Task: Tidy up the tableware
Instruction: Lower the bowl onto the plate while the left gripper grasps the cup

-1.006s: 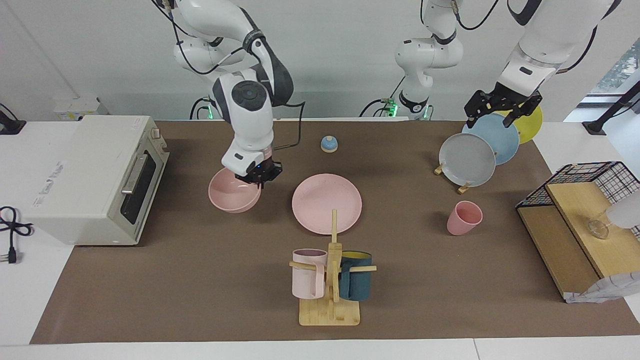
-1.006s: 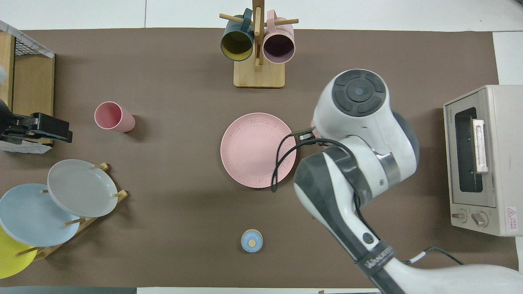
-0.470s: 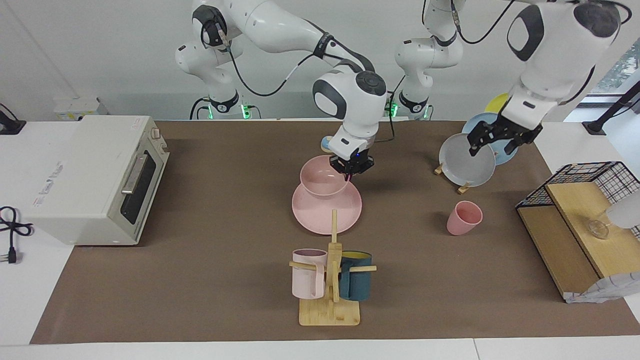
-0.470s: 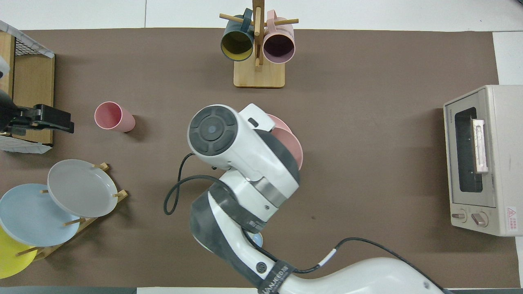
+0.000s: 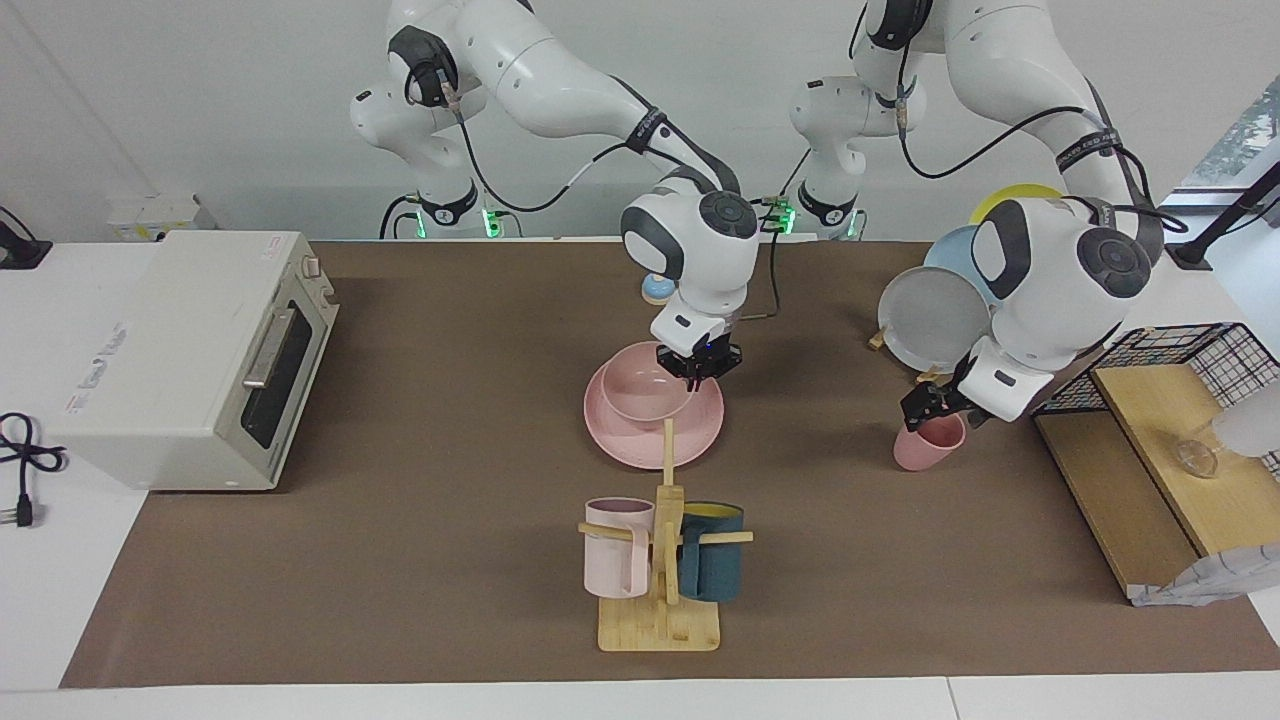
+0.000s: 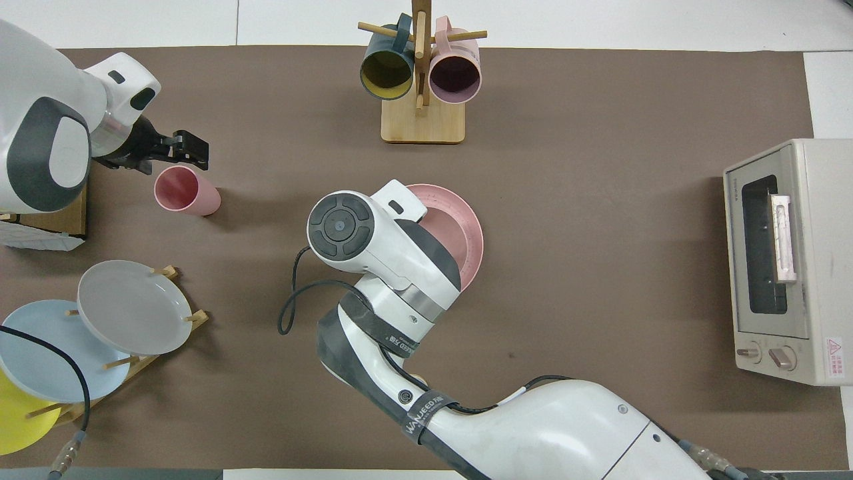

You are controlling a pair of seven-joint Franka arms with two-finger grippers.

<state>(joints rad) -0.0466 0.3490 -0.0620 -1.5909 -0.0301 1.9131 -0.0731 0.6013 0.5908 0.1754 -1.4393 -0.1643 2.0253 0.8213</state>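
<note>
Pink plate [image 5: 622, 440] lies on the table [image 5: 420, 560], just nearer the robots than the mug rack [image 5: 660, 590]. On it sits the bowl [image 5: 640, 395], its rim pinched by the right claw [image 5: 699, 366]. Toward the left arm's end stands the cup [image 5: 922, 448]; the left claw [image 5: 932, 408] is still above it, fingers apart.

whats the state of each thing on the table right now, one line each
pink bowl: sitting on the pink plate, right gripper at its rim
pink plate: flat on the table under the bowl
pink cup: upright, left gripper still above it
toaster oven: door closed
two mugs: hanging on the wooden tree
</note>
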